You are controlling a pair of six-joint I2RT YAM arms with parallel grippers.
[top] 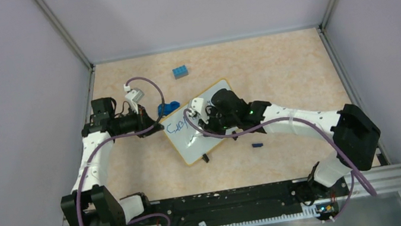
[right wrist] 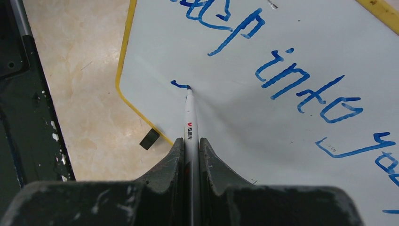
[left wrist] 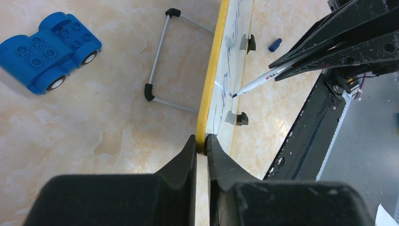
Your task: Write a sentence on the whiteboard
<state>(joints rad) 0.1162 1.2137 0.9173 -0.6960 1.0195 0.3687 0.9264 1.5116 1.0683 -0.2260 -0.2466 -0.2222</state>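
The whiteboard (top: 188,145) stands tilted in the middle of the table, white with a yellow rim (left wrist: 210,80). My left gripper (left wrist: 201,141) is shut on its rim at the left edge (top: 159,124). My right gripper (right wrist: 190,141) is shut on a white marker (right wrist: 190,117) over the board (top: 212,124). The marker tip touches the board near its lower left corner, at a short blue stroke (right wrist: 179,84). The sentence (right wrist: 291,80) runs in blue scrawl across the board. The marker also shows in the left wrist view (left wrist: 259,81).
A blue toy car (left wrist: 47,49) (top: 168,108) lies behind the board, by my left gripper. A blue brick (top: 180,71) sits further back. A blue marker cap (top: 257,145) lies right of the board. The board's wire stand (left wrist: 160,61) and black clip feet (right wrist: 149,139) rest on the table.
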